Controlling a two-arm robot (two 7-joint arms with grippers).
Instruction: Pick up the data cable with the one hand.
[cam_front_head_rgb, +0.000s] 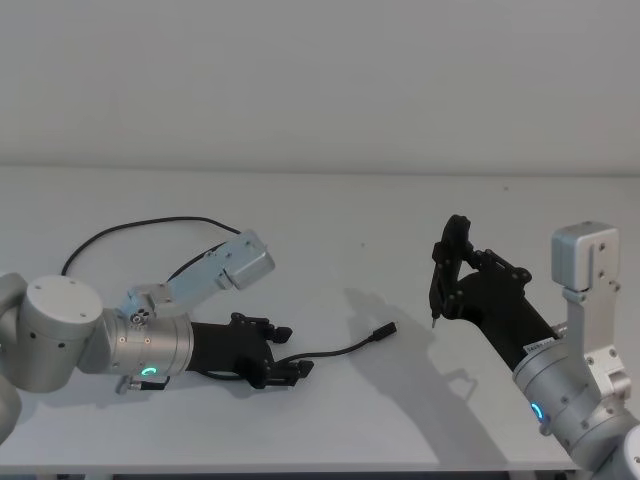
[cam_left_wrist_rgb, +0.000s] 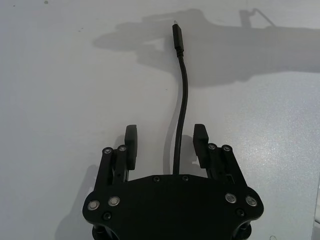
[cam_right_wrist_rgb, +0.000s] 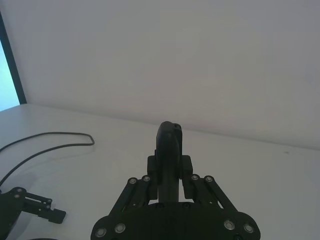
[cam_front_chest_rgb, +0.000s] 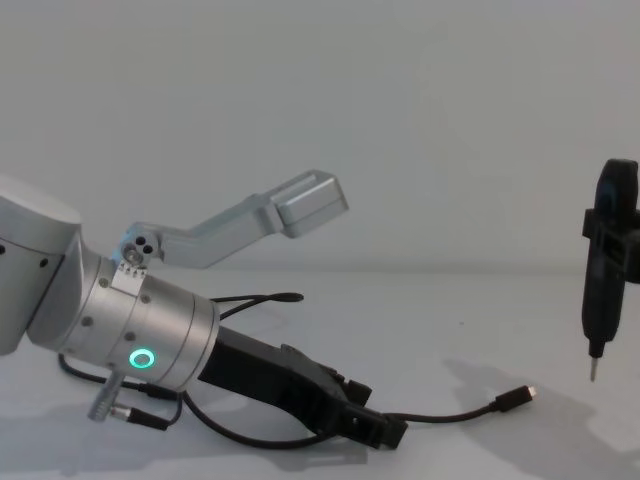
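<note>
The data cable (cam_front_head_rgb: 345, 350) is a thin black cord on the white table (cam_front_head_rgb: 330, 210). It loops away behind my left arm and ends in a small plug (cam_front_head_rgb: 383, 331) with a metal tip. My left gripper (cam_front_head_rgb: 293, 350), on the silver wrist with the green ring, lies low on the table. It is open, and the cable (cam_left_wrist_rgb: 184, 95) runs between its two fingers (cam_left_wrist_rgb: 131, 142) without being pinched. My right gripper (cam_front_head_rgb: 452, 290) is held above the table at the right, shut on a slim black pointed tool (cam_front_chest_rgb: 608, 260).
The cable's far loop (cam_front_head_rgb: 140, 228) curves across the table behind the left arm. A silver camera bracket (cam_front_head_rgb: 235, 262) sticks up from the left wrist. The table's front edge runs close below both arms.
</note>
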